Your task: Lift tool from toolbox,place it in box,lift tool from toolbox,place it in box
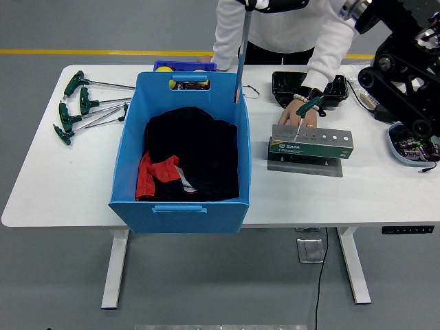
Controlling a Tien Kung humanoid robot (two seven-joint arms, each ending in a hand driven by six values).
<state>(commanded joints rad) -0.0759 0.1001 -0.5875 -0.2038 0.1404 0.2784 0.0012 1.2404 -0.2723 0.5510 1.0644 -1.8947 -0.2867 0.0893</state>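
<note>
- right arm (402, 75): black jointed links, reaching up-left to the top edge; hand mostly cropped, grip can't be told
- tool (240, 58): thin straight metal shaft hanging from the top edge, tip at the bin's (127, 151) far right rim; bin is blue plastic with dark cloth inside
- rack (311, 141): grey metal, row of round holes; a person's hand (299, 113) on its left end, pinching a green-handled key (308, 106)
- left arm not seen

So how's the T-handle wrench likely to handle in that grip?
T-handle wrench: thin straight metal shaft, probably stiff. Right hand holds only its top, so it may swing. Dropped on the black cloth in the blue bin, it likely won't roll.
</note>
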